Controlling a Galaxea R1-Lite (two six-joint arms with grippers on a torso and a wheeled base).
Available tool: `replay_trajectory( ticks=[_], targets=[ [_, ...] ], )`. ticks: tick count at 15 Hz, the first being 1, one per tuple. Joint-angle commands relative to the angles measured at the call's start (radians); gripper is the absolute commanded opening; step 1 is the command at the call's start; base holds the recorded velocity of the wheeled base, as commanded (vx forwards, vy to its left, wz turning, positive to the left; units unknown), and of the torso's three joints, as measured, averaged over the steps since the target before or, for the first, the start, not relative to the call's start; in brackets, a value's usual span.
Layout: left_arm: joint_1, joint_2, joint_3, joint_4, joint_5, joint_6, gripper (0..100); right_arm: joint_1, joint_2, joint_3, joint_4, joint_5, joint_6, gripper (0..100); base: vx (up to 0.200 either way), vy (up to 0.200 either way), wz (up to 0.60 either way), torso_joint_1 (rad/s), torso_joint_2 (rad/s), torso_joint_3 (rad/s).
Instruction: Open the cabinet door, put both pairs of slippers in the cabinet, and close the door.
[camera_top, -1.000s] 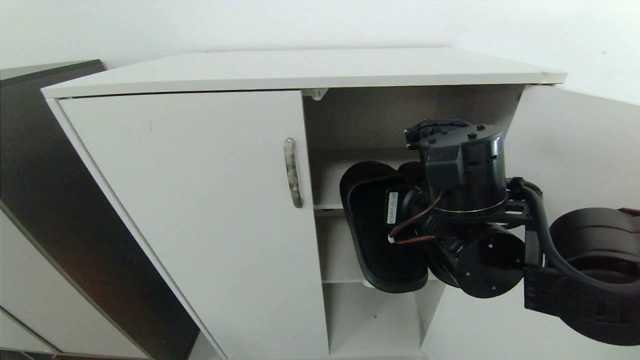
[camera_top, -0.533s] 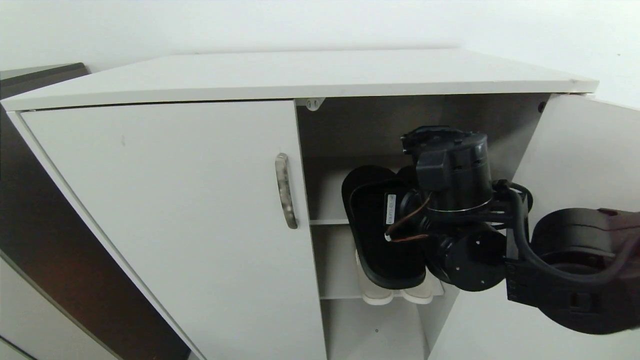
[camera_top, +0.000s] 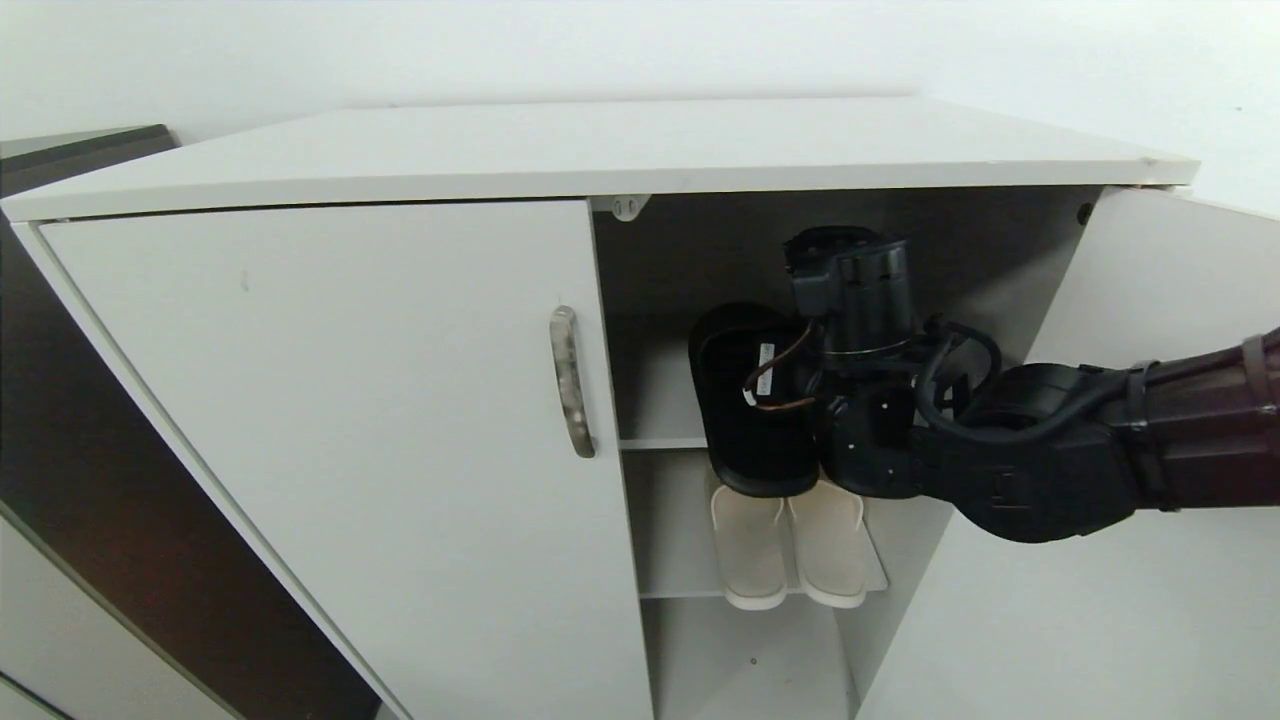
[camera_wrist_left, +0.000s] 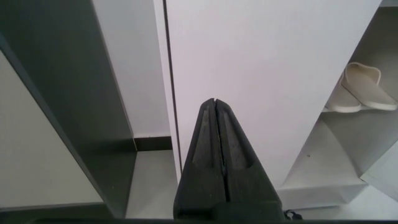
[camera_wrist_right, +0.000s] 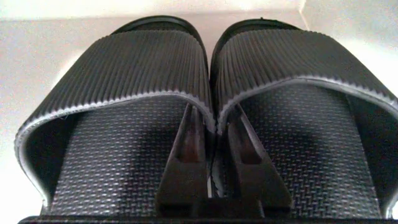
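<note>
The white cabinet (camera_top: 600, 140) has its left door (camera_top: 350, 420) closed and its right door (camera_top: 1150, 400) swung open. My right gripper (camera_wrist_right: 210, 124) is shut on the pair of black slippers (camera_top: 750, 400), its fingers pinching the two inner walls where the ribbed black slippers (camera_wrist_right: 143, 81) meet. They are held insoles-out at the upper shelf opening, just above the shelf edge. A pair of cream slippers (camera_top: 790, 545) lies side by side on the middle shelf, heels at its front edge. My left gripper (camera_wrist_left: 214, 109) is shut and empty, low in front of the closed door, with the cream slippers (camera_wrist_left: 360, 87) off to its side.
A metal handle (camera_top: 566, 380) runs down the closed door's inner edge. A dark panel (camera_top: 100, 400) stands at the cabinet's left side. The open door flanks my right arm closely. The bottom compartment (camera_top: 750, 660) lies under the cream slippers.
The head view shifted after the earliest frame. My right arm has carried the black slippers deeper into the cabinet, uncovering the cream slippers below.
</note>
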Motion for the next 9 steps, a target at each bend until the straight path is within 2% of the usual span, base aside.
replay_trajectory(
  ticks=[1,9],
  targets=[
    [0.000,0.000,0.000,0.000,0.000,0.000,0,-0.010,0.042,-0.043,0.003,0.011,-0.002,0,0.000,0.000,0.00,0.000,0.00,0.000],
    [0.000,0.000,0.000,0.000,0.000,-0.002,0,-0.021,0.063,-0.070,0.003,0.013,-0.029,0,0.000,0.000,0.00,0.000,0.00,0.000]
  ],
)
